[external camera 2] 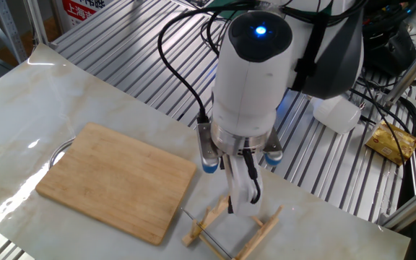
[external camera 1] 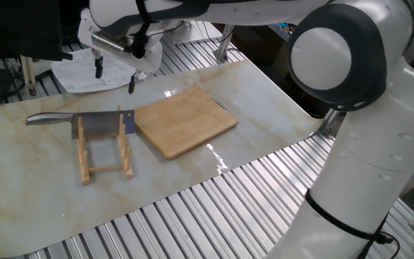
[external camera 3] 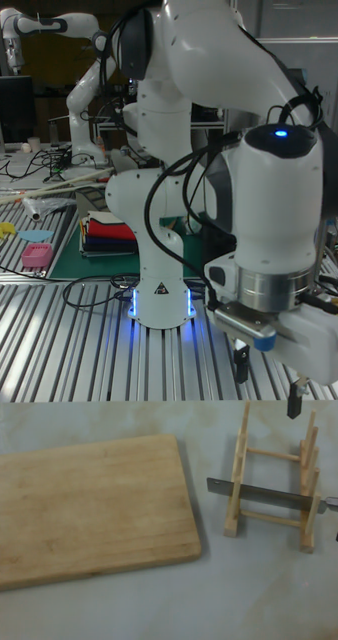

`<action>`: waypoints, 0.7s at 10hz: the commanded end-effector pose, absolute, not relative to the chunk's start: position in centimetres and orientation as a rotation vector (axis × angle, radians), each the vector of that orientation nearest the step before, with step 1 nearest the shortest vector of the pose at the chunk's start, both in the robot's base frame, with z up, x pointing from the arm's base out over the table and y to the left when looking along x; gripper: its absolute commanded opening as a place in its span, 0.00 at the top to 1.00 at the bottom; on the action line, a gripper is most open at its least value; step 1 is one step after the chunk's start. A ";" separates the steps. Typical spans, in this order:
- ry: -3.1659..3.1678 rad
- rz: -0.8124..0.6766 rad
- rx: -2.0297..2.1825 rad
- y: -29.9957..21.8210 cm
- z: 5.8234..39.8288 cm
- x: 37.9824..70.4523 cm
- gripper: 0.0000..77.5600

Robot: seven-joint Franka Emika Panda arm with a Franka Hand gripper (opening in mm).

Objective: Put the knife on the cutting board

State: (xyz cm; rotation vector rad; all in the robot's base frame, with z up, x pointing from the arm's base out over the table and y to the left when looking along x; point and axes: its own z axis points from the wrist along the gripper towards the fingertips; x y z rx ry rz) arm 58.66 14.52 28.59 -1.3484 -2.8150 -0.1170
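The knife (external camera 1: 85, 122) sits in the peg rack (external camera 1: 105, 147), cutting board (external camera 1: 185, 122) bare; the claw (external camera 1: 113, 75) hovers apart, empty, nothing done.

Knife (external camera 3: 264, 491): handle end cut off by right edge of tall fixed view, at 4 o'clock; blade partly masked by rack (external camera 3: 275, 480) uprights. In the other fixed view, rack (external camera 2: 231, 232) cut by bottom edge at 6 o'clock, knife only a thin sliver there. Gripper (external camera 2: 240, 206) fingertips in that view partly masked by arm body; gap unreadable. Board (external camera 3: 84, 508) cut off at left edge, 8 o'clock.
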 end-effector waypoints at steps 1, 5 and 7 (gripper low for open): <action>-2.790 -0.134 -1.385 14.5 28.7 58.7 0.00; -2.722 -0.141 -1.489 14.7 28.5 58.8 0.00; -2.705 -0.142 -1.519 15.3 27.9 59.1 0.00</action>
